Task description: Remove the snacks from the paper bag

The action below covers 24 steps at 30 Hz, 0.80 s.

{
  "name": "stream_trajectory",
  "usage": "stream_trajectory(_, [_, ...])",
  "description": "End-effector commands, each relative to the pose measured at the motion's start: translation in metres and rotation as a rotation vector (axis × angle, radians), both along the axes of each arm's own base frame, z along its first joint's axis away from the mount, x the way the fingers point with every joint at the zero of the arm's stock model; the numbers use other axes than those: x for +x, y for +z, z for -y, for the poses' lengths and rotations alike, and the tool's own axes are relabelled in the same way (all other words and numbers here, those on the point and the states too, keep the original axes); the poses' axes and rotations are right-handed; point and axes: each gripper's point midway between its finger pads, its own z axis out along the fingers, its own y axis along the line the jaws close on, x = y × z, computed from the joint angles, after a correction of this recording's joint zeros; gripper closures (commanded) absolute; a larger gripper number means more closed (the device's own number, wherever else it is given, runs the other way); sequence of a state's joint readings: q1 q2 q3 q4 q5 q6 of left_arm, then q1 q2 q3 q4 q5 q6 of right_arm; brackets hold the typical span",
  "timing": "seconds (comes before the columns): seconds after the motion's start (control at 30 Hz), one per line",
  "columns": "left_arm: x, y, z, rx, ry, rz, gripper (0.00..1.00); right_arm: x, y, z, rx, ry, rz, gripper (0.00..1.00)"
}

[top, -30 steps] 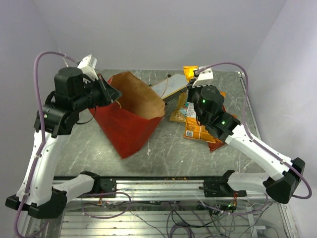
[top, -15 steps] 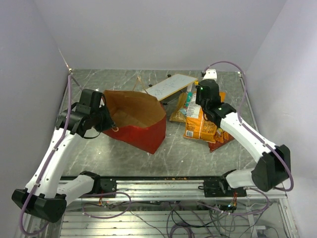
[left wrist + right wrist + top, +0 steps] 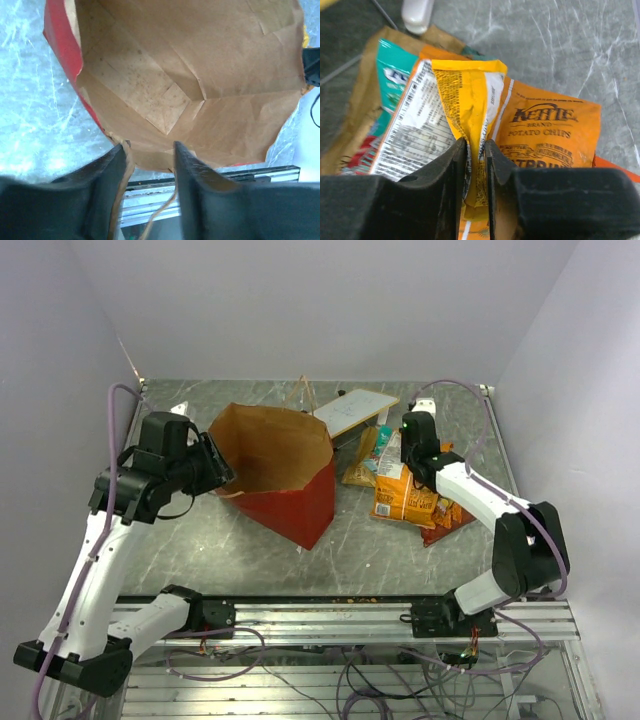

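Observation:
The paper bag (image 3: 285, 495), red outside and brown inside, rests on the table with its mouth open upward. Only bare kraft paper (image 3: 200, 65) shows inside it. My left gripper (image 3: 218, 472) sits at the bag's left rim, open (image 3: 150, 146), with a string handle (image 3: 162, 210) running loose between the fingers. The snacks lie in a pile to the right: an orange Kettle chip bag (image 3: 400, 500) (image 3: 545, 130), a teal pack (image 3: 390, 70), a gold-brown packet (image 3: 360, 470) and a red packet (image 3: 445, 525). My right gripper (image 3: 404, 462) (image 3: 475, 143) is shut on a crumpled yellow chip bag (image 3: 470, 90) resting on the pile.
A flat white board (image 3: 355, 410) lies behind the snacks, near the back of the table. A metal rail (image 3: 330, 615) runs along the near edge. Walls close in on the left, back and right.
The bag, held tipped in the air a second ago, has come down onto the table and my left gripper has opened off its rim. My right gripper lowered the yellow packet onto the pile.

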<state>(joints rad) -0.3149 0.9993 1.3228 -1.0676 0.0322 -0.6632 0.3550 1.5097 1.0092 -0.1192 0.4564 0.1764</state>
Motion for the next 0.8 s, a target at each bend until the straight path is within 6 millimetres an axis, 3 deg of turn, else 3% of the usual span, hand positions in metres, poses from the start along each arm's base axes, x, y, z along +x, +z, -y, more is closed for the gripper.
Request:
stream_trajectory(0.0, [-0.003, 0.032, -0.008, 0.009, -0.002, 0.102, 0.39, -0.004, -0.029, 0.019, -0.045, -0.029, -0.052, 0.77])
stream_trajectory(0.07, [-0.005, 0.045, -0.01, 0.009, 0.0, 0.135, 0.17, -0.009, -0.036, 0.02, -0.018, -0.027, -0.085, 0.76])
stream_trajectory(0.17, [-0.007, 0.066, -0.013, 0.014, 0.002, 0.187, 0.04, -0.011, -0.027, 0.014, 0.009, 0.009, -0.088, 0.71])
stream_trajectory(0.23, [-0.007, 0.086, -0.017, 0.024, 0.006, 0.231, 0.03, -0.011, -0.013, 0.012, 0.015, 0.016, -0.069, 0.66])
stream_trajectory(0.5, [0.005, 0.129, -0.029, 0.117, 0.016, 0.3, 0.02, -0.011, 0.054, 0.006, 0.044, 0.058, -0.022, 0.32])
stream_trajectory(0.53, [0.005, 0.132, -0.029, 0.116, 0.016, 0.31, 0.02, -0.013, 0.063, 0.006, 0.058, 0.055, -0.014, 0.21])
stream_trajectory(0.57, [0.006, 0.134, -0.029, 0.113, 0.017, 0.318, 0.02, -0.015, 0.072, 0.004, 0.078, 0.056, -0.012, 0.05])
stream_trajectory(0.6, [0.007, 0.135, -0.028, 0.107, 0.018, 0.323, 0.02, -0.019, 0.078, 0.002, 0.098, 0.062, -0.016, 0.01])
stream_trajectory(0.77, [0.01, 0.132, -0.02, 0.063, 0.009, 0.329, 0.02, -0.052, 0.112, -0.017, 0.224, 0.163, -0.013, 0.0])
